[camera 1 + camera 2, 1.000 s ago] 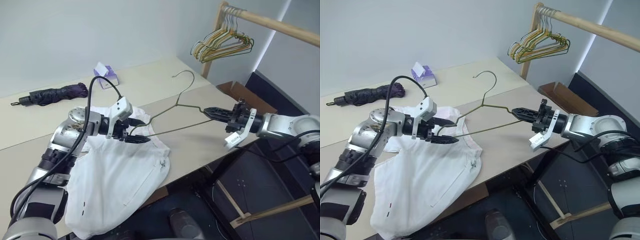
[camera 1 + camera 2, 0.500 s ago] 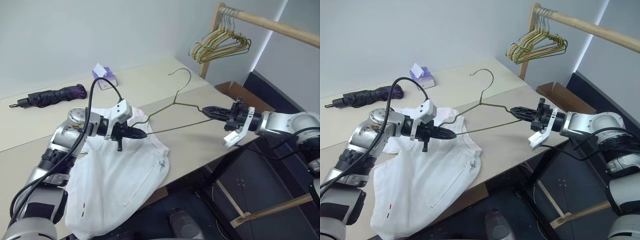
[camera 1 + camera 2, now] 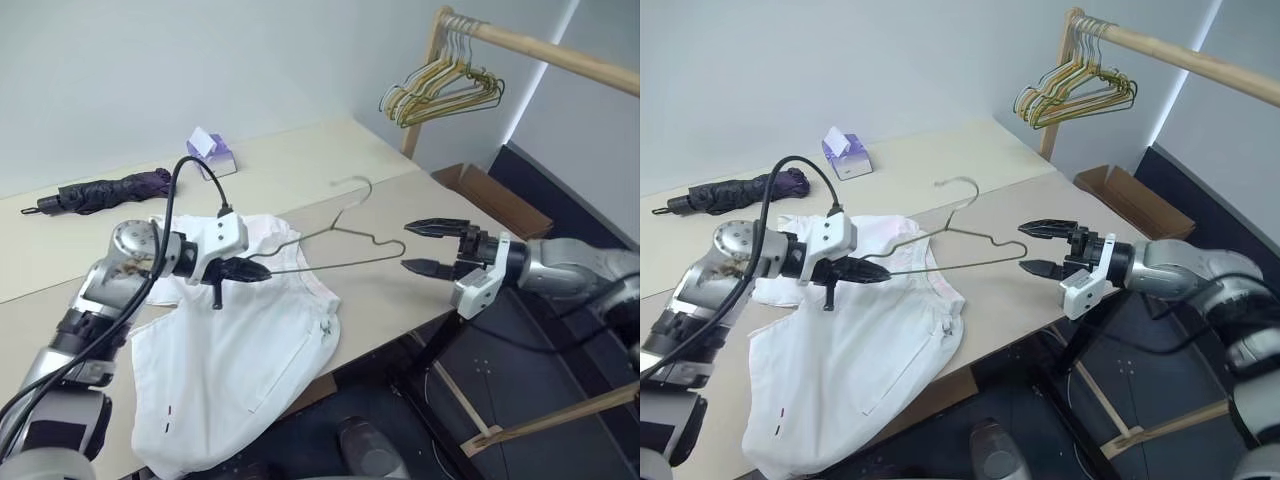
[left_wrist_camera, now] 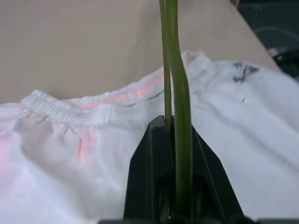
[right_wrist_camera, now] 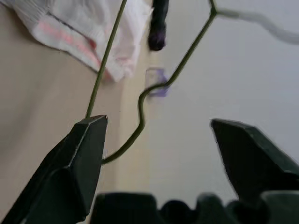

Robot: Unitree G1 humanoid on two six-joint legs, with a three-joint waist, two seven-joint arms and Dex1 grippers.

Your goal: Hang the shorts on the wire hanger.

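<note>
A: Any readable writing? We found none, just tiny marks on the shorts (image 3: 240, 350), lying on the surface (image 3: 330, 175).

B: Left gripper (image 3: 262, 272) pinched the wire hanger (image 3: 330, 240) above them; right gripper (image 3: 428, 247) gaped wide beside its tip.

Folded umbrella (image 3: 100, 190), tissue box (image 3: 214, 153), hanger cluster (image 3: 445, 90)

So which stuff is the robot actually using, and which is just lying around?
Using:
- wire hanger, pinched by the left gripper
- shorts
- right gripper, open

Lying around:
- folded umbrella
- tissue box
- yellow and green hangers on the rail
- cardboard box
</note>
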